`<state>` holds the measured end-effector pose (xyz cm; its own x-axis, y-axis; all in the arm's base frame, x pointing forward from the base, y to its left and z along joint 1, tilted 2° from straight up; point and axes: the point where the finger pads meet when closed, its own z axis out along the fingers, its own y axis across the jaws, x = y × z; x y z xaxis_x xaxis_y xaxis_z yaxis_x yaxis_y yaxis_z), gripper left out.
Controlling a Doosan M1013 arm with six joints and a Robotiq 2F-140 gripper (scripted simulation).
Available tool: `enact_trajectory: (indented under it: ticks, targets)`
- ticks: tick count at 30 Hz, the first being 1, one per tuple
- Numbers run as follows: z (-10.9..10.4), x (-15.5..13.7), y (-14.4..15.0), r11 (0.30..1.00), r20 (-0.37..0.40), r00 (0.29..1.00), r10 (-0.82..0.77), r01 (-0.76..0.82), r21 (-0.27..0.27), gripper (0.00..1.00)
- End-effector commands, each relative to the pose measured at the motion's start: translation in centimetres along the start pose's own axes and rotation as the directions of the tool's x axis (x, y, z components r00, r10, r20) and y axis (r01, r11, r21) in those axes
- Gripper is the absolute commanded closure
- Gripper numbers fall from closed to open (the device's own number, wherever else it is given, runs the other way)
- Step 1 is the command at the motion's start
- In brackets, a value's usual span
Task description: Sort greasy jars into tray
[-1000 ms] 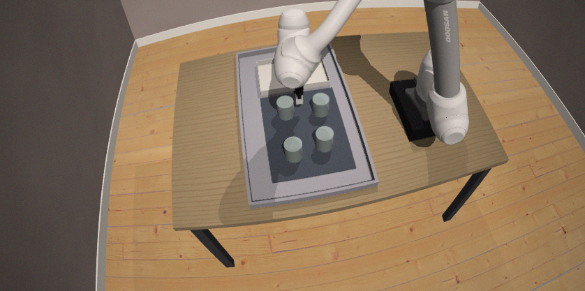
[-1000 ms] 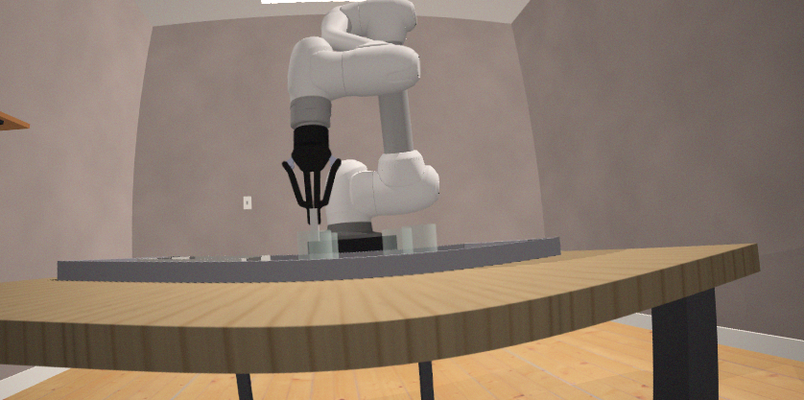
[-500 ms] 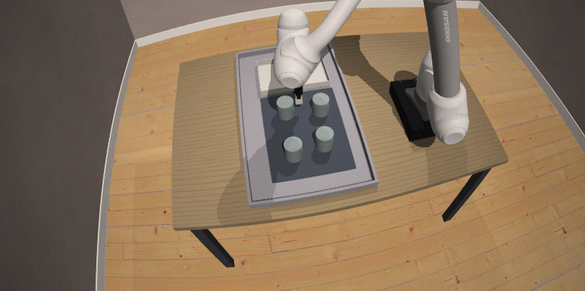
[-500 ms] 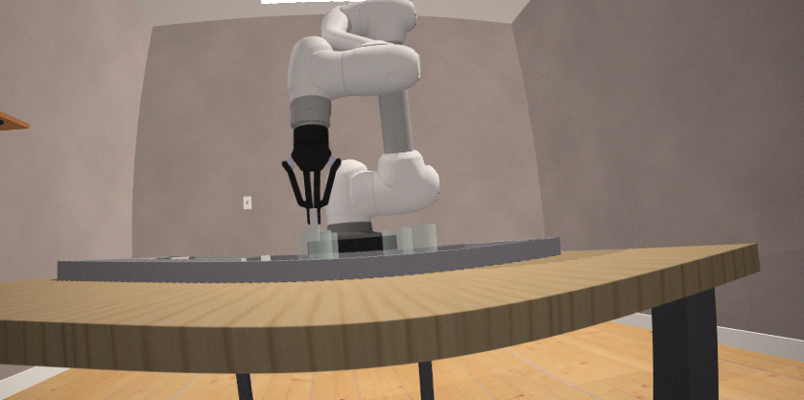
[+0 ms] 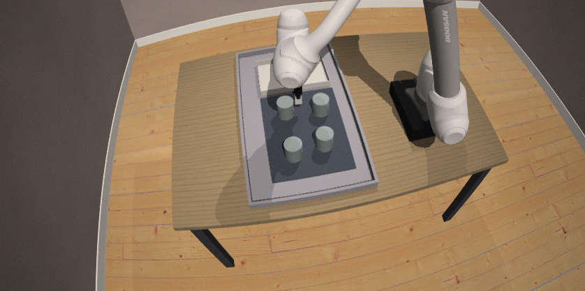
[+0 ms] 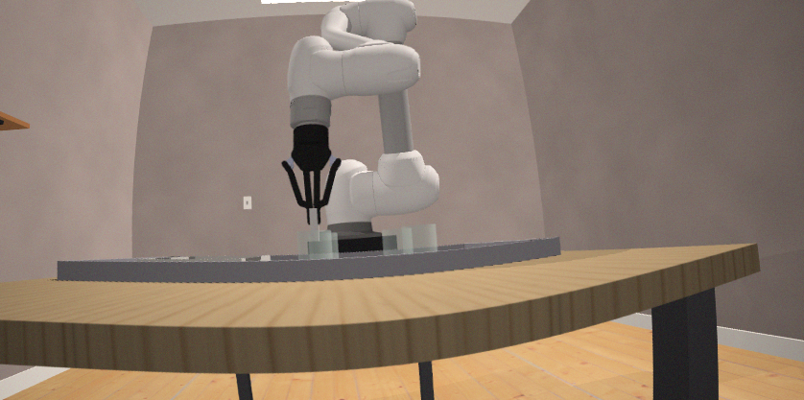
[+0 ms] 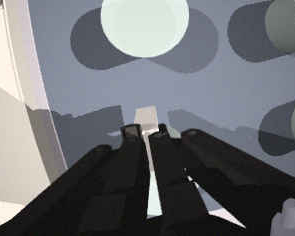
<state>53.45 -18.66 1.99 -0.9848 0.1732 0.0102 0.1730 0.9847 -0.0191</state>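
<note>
My gripper [image 5: 298, 101] [image 6: 314, 223] [image 7: 148, 122] is shut and empty, its pale tips low between the two jars nearest the tray. The back left jar [image 5: 285, 107] is close beside the tips; I cannot tell whether they touch. The back right jar [image 5: 320, 105] [image 7: 145, 27] stands farther off. The front right jar [image 5: 324, 139] [image 7: 285, 27] and front left jar [image 5: 292, 149] also stand on the dark mat [image 5: 310, 169] [image 7: 190, 90]. All four are upright and apart. The white tray [image 5: 321, 84] [image 7: 16, 70] is behind the mat, partly hidden by the arm. Grease cannot be seen.
A raised grey rim [image 5: 313, 199] [image 6: 224, 270] surrounds the grey top that bears mat and tray. The wooden table [image 5: 206, 145] [image 6: 337, 307] extends beyond it. The arm's black base [image 5: 417, 125] stands to the right, and the arm reaches over the tray.
</note>
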Motion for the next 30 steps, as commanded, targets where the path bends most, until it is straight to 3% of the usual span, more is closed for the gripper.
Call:
enact_trajectory:
  ticks: [1,30]
  targets:
    - [-0.02,-0.13,-0.1,1.0,-0.003,1.0,-0.012,0.012,0.005,1.0]
    - [-0.02,-0.47,-0.09,1.0,-0.003,1.0,-0.012,0.012,0.005,1.0]
